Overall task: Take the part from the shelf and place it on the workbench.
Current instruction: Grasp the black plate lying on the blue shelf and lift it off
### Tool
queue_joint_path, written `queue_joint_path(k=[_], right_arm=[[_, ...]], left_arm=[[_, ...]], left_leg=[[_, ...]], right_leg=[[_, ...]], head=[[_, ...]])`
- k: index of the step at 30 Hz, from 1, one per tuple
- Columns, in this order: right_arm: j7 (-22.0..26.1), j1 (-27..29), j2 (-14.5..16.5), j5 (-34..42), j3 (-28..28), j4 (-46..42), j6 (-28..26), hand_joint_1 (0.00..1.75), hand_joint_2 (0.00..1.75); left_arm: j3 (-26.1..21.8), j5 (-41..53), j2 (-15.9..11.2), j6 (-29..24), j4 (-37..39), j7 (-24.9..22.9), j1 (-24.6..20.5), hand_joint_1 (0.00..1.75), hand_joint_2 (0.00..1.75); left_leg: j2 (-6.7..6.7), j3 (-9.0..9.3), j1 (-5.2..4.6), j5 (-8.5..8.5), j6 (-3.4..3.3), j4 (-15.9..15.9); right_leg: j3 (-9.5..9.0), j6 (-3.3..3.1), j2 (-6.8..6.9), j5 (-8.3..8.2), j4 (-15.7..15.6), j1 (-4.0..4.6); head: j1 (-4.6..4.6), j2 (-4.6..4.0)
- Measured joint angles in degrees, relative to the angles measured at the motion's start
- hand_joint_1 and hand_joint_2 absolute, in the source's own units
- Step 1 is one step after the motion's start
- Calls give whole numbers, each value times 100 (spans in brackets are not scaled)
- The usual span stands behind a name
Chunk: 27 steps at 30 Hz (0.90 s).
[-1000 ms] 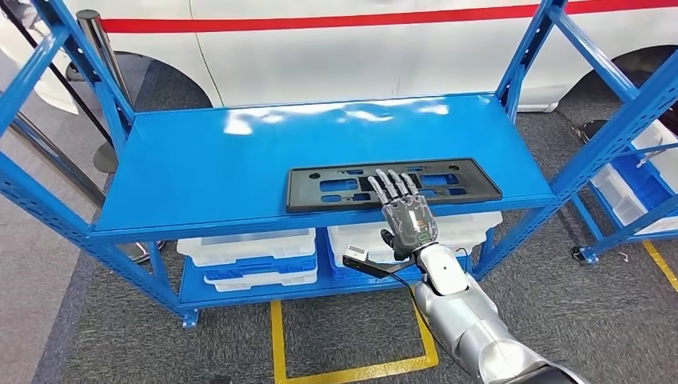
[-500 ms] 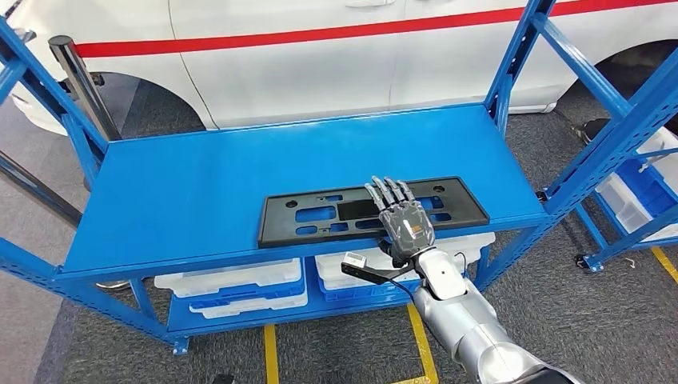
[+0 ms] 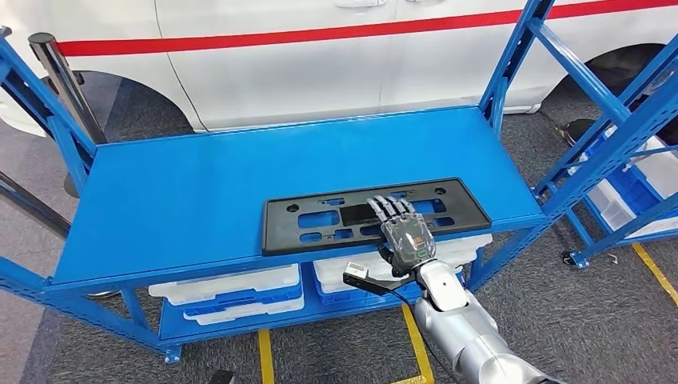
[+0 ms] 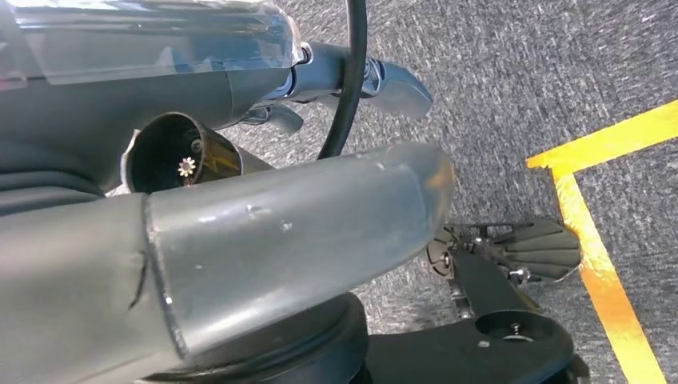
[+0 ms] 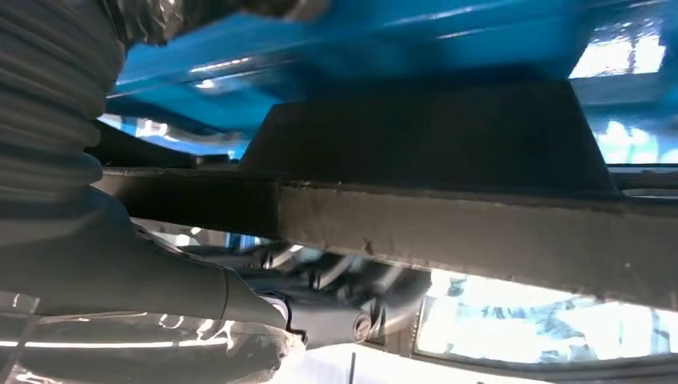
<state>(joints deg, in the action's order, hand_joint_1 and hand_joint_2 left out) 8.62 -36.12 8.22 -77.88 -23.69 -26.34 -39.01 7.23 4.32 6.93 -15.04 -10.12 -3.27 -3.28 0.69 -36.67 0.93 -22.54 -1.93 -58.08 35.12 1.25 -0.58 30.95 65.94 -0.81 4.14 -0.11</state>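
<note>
1. left side, head view: the blue shelf top is bare blue metal on this half. white bins sit on the lower level under it. a white car with a red stripe stands behind the rack.
2. the left hand is not readable. the left wrist view looks down at grey carpet and yellow floor tape, so that arm seems to hang low; whether its fingers are curled or spread, cannot tell.
3. centre: the part, a long flat black plate with cut-outs, lies on the shelf top along the front edge, its near edge right at the lip.
4. right of centre: the right hand lies over the part's near edge, fingers stretched flat across its top. the right wrist view shows the thumb under the dark edge of the part. so top and underside are bracketed, but a firm pinch is not confirmed; i read it as grasp closing, not yet holding.
5. judgement, doing it well: close thumb up against the underside before any lift. the grasp point sits right of the part's middle, so the long left end will likely droop; lift slowly, keep it level.
6. draw it toward the robot clear of the blue upright at right.
</note>
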Motion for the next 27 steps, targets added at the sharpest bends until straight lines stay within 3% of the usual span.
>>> queue_joint_path(k=[2, 3, 7, 12, 27], right_arm=[[0, 2, -2, 0, -1, -34, 0, 175, 175], [0, 1, -3, 0, -2, -49, 0, 175, 175], [-16, -59, -9, 11, -3, -76, 0, 175, 175], [-20, -188, -19, 27, -3, -79, 0, 175, 175], [-18, -251, -45, 32, -3, -76, 0, 175, 175]], left_arm=[[4, 1, 0, 1, 0, 9, -5, 0, 0], [4, 1, -1, 0, 0, 14, -8, 0, 0], [4, 1, -2, -2, 0, 26, -5, 0, 0], [4, 0, 0, -8, 0, 40, -2, 0, 0], [4, -8, 4, 4, 0, 58, -11, 0, 0]], left_leg=[[-10, -25, -21, -6, 62, -43], [-12, -43, -33, -36, 85, -59], [-17, -52, -39, -104, 37, -50], [-35, -13, -33, 69, 116, 19], [-50, -21, -30, 20, 183, 18]], right_leg=[[-281, -37, -7, -230, -596, 7], [-319, -53, -8, -257, -702, 13], [-319, -93, 0, -285, -718, 20], [-300, -149, 21, -309, -714, 34], [-306, -177, 31, -256, -719, 41]], head=[[-5, 0], [-7, 0], [-8, 0], [-10, 0], [-9, 0]])
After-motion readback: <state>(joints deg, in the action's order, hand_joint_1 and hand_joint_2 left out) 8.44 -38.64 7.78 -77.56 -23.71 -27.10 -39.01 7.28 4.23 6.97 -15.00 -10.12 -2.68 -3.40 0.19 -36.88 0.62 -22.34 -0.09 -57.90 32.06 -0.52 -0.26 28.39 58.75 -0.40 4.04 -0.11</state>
